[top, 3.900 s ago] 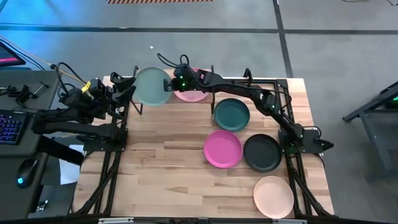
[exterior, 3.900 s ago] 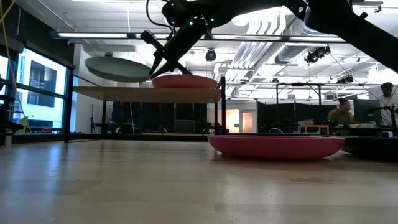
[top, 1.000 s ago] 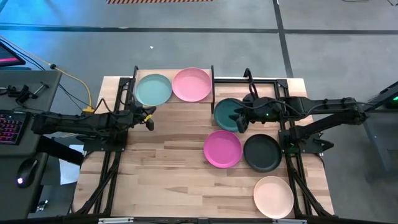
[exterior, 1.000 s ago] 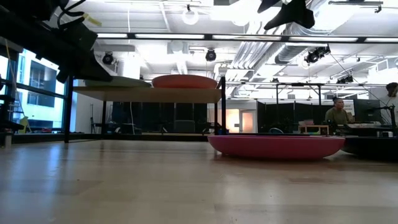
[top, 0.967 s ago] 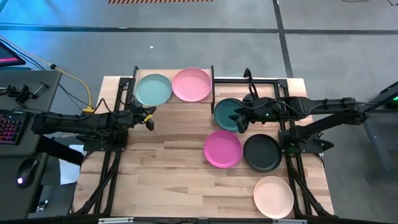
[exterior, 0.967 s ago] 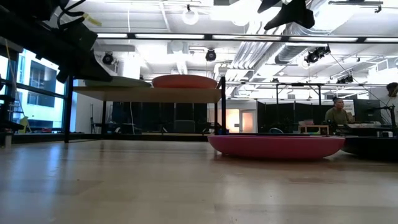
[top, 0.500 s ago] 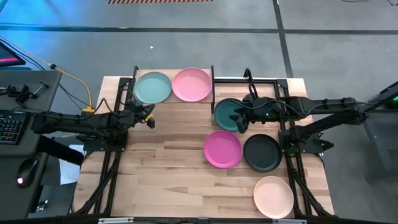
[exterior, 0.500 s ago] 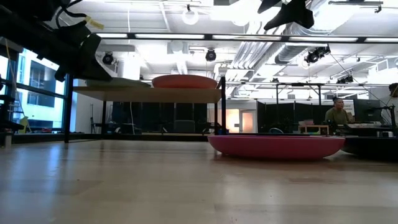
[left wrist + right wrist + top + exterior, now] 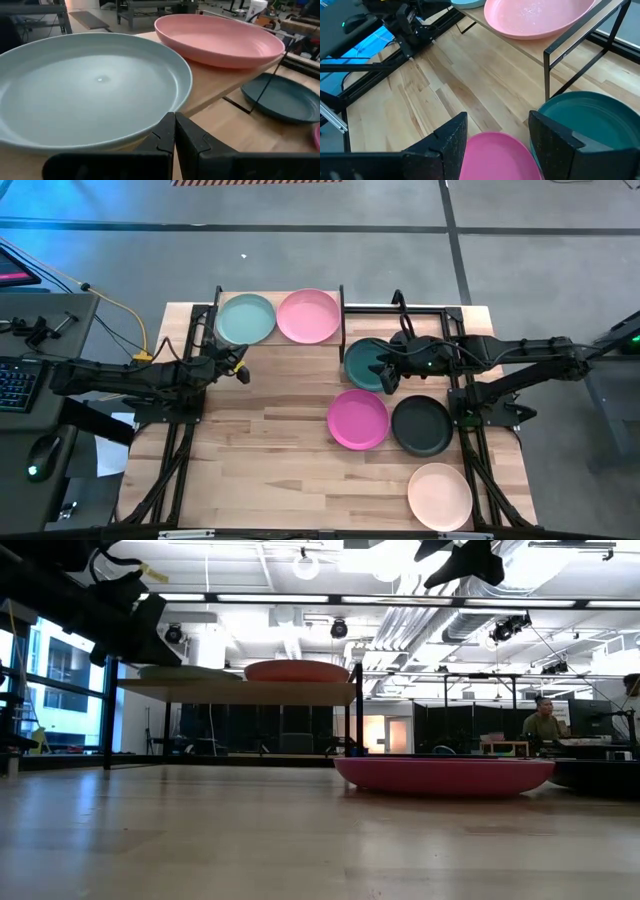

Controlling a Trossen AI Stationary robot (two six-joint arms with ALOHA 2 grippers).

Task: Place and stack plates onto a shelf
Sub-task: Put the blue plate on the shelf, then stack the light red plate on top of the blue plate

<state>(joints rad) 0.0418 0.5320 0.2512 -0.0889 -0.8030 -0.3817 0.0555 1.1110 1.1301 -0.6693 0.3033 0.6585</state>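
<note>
Fingers of the right gripper (image 9: 496, 142) are partly open above the round matte dark teal plate (image 9: 369, 363), which lies on the tabletop beside the raised light-wood shelf (image 9: 232, 346). Descending squarely over its near rim looks safest. Left gripper (image 9: 174, 131), closed, waits near the shelf.

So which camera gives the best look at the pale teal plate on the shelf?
The left wrist view: the pale teal plate fills most of it, on the shelf. The high view shows its whole round outline, small. The low view shows only a thin edge. The right wrist view catches a sliver.
</note>
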